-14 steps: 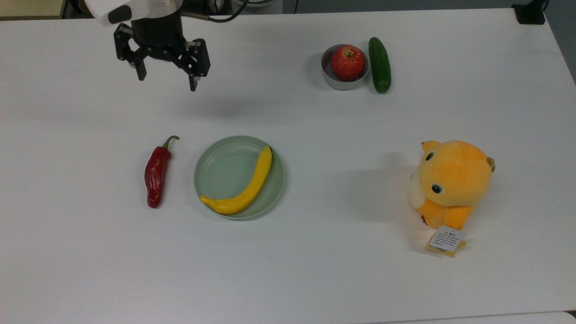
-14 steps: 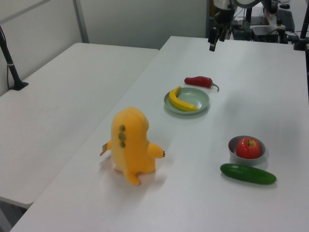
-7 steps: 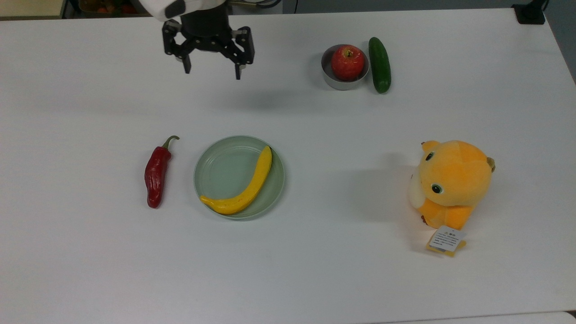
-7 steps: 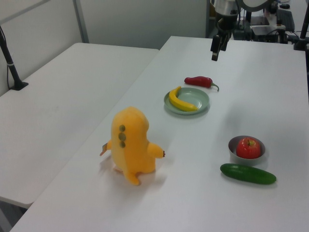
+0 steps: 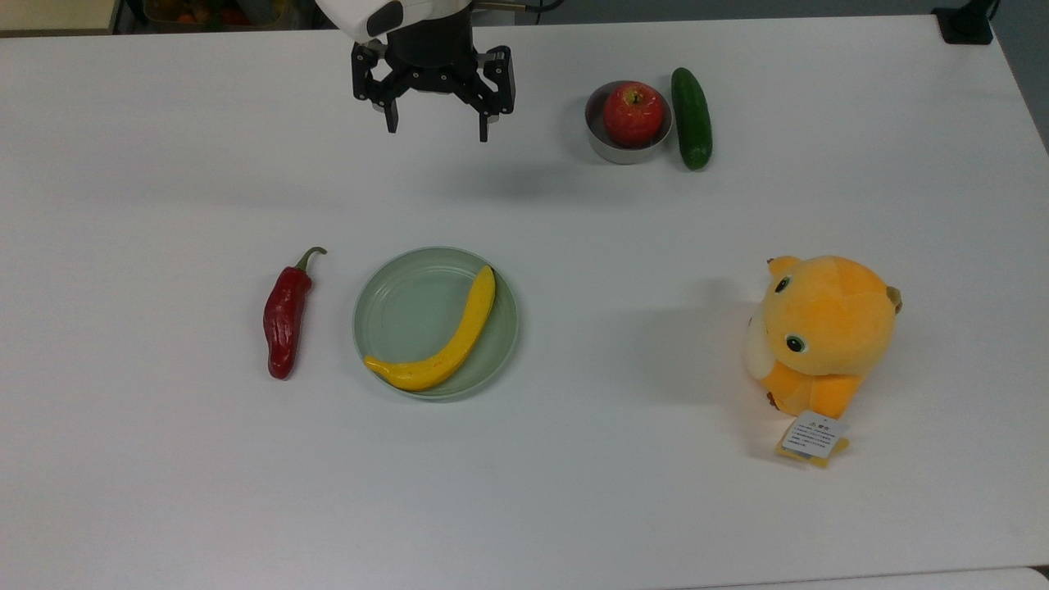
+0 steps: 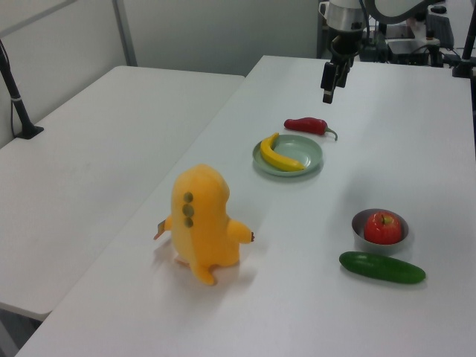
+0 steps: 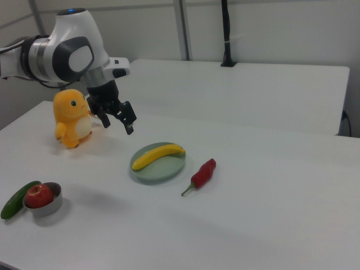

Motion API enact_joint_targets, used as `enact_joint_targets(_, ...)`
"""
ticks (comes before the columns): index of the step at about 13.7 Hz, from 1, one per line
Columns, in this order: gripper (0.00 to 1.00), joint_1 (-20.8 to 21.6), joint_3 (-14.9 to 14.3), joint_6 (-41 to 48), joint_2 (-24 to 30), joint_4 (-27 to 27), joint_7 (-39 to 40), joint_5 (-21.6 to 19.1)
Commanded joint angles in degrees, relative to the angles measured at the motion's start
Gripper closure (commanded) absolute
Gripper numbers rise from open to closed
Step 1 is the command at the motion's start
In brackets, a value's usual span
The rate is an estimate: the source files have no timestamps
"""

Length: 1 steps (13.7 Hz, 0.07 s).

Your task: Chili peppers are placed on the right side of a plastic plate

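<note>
Honestly, my jaws [image 5: 435, 129] hang spread and empty, well apart from the chili pepper [image 5: 285, 320], whose glossy skin may slip toward the plastic plate [image 5: 401, 305].

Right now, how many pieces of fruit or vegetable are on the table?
4: a chili beside the plate, a banana on it, an apple in the bowl, a cucumber alongside.

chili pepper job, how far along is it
Done: nothing shows as moved. The chili pepper lies on the table at the plastic plate's left in the top view. In hand: nothing; the gripper hangs open and empty, far from it. Left: reach, grasp, carry across, set down on the plate's other side.
</note>
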<state>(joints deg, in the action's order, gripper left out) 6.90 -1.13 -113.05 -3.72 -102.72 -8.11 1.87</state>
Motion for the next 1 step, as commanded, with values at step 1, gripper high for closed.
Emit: enact_joint_targets(1, 0.00, -0.92, 0.87, 1.07, 1.61, -1.51, -0.68, -0.91)
